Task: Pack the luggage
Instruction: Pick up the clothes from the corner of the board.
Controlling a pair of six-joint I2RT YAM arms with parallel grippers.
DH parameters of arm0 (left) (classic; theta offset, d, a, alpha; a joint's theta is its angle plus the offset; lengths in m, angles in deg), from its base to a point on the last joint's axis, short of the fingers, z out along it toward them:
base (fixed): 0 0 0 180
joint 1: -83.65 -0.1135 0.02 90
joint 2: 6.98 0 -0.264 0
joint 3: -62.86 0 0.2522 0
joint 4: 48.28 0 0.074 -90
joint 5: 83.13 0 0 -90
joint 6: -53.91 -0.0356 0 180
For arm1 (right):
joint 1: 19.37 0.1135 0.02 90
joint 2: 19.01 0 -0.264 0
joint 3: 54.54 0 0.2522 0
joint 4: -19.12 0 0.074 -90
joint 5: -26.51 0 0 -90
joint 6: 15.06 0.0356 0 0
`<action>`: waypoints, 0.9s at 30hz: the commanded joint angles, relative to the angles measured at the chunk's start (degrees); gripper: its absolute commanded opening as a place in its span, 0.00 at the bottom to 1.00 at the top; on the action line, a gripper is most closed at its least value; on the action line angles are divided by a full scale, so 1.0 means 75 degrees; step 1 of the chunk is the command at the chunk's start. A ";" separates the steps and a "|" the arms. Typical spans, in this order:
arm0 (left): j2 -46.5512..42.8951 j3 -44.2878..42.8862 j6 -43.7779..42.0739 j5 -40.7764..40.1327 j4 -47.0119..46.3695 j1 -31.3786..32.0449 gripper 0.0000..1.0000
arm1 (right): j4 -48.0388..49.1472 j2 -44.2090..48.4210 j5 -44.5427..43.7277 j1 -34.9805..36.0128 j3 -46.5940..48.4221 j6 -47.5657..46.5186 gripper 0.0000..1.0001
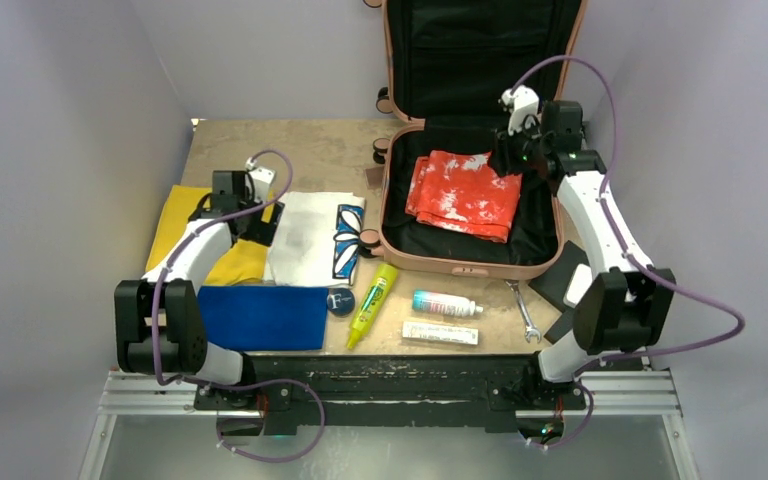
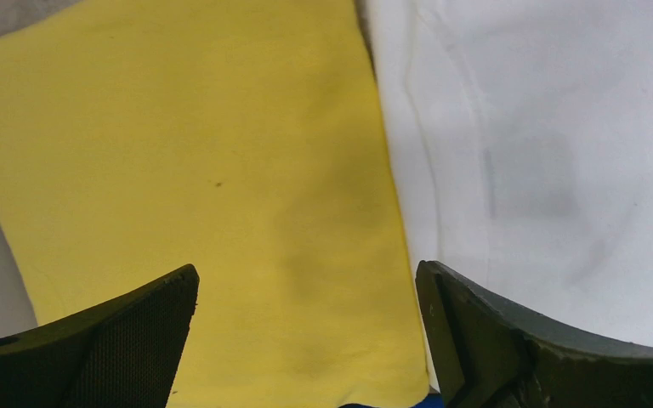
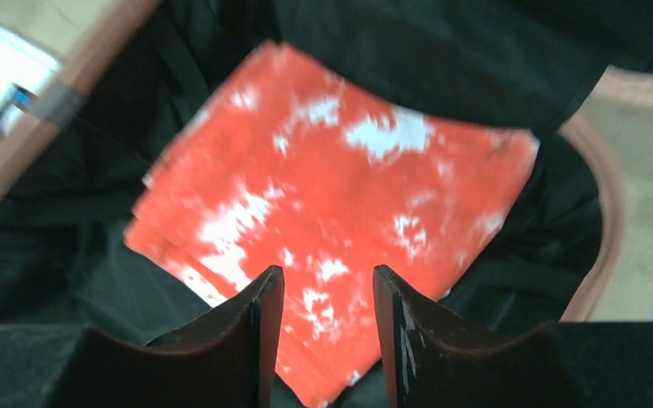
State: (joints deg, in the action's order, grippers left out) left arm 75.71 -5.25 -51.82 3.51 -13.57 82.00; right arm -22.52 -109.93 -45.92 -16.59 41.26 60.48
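Your luggage lies open at upper centre, with a red-and-white cloth inside. Your right gripper hangs above that cloth, jaws partly apart and empty. Your left gripper, jaws wide apart, hovers over the yellow cloth at left.

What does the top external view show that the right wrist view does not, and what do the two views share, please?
Only the top external view shows the left gripper over the yellow cloth, along with the blue cloth and the wrench. Only the right wrist view shows the right gripper close up, parted, with nothing between its fingers. Both show the red-and-white cloth lying inside the open luggage.
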 commanded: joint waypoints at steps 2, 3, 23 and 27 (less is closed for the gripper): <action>0.0025 0.0370 -0.0518 -0.0492 -0.0027 0.0569 0.95 | 0.0084 0.0337 0.0440 0.0538 0.0888 0.0543 0.48; 0.0014 0.0409 -0.0556 -0.0506 0.0059 0.0606 0.93 | 0.0089 0.0308 0.0420 0.0677 0.1010 0.0596 0.49; 0.0499 0.1008 -0.0414 -0.1507 -0.0461 0.0514 0.77 | 0.0178 0.0010 0.0424 0.1536 0.1556 0.0955 0.51; 0.0848 0.0984 -0.0378 -0.1661 -0.0698 0.0355 0.76 | 0.0174 0.0018 0.0424 0.1550 0.1598 0.0955 0.51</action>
State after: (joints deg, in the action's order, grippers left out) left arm 79.89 1.98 -55.18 -7.09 -15.58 86.22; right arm -21.89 -110.89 -42.99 -5.27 50.40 67.00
